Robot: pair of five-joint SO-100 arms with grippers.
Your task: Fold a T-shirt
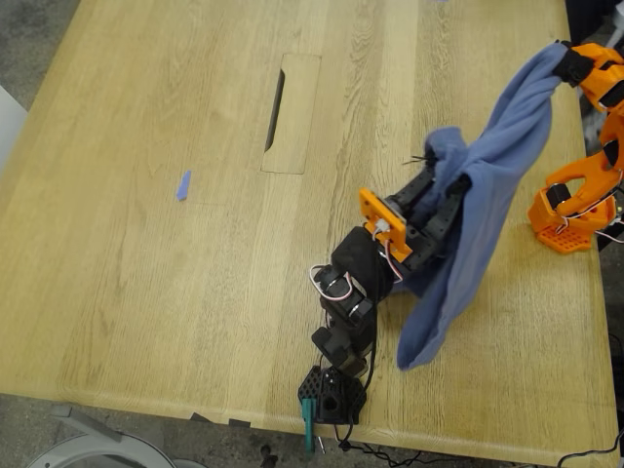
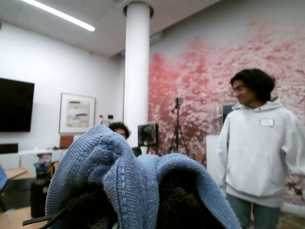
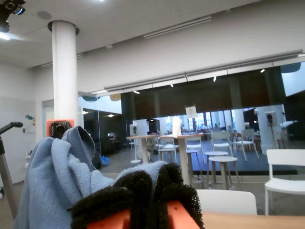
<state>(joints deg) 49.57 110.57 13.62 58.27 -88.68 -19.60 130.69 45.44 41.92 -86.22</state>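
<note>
The slate-blue T-shirt (image 1: 487,185) is bunched and hangs in the air between my two grippers; its lower end reaches the table (image 1: 146,273) at the front. No print shows. My first gripper (image 1: 441,156), on the black arm in the middle, is shut on one bunch of the cloth, which drapes over its black pads (image 2: 181,200) in the first wrist view. My second gripper (image 1: 568,60), on the orange arm at the exterior view's right, is shut on the shirt's upper end. In the second wrist view the shirt (image 3: 52,186) runs away from its foam-padded jaws.
A small blue tape scrap (image 1: 183,185) lies on the exterior view's left. A cable slot with a flap (image 1: 291,112) sits at the table's middle back. The arm bases stand at the front (image 1: 331,392) and the right edge (image 1: 570,210). A person in a white hoodie (image 2: 259,148) stands nearby.
</note>
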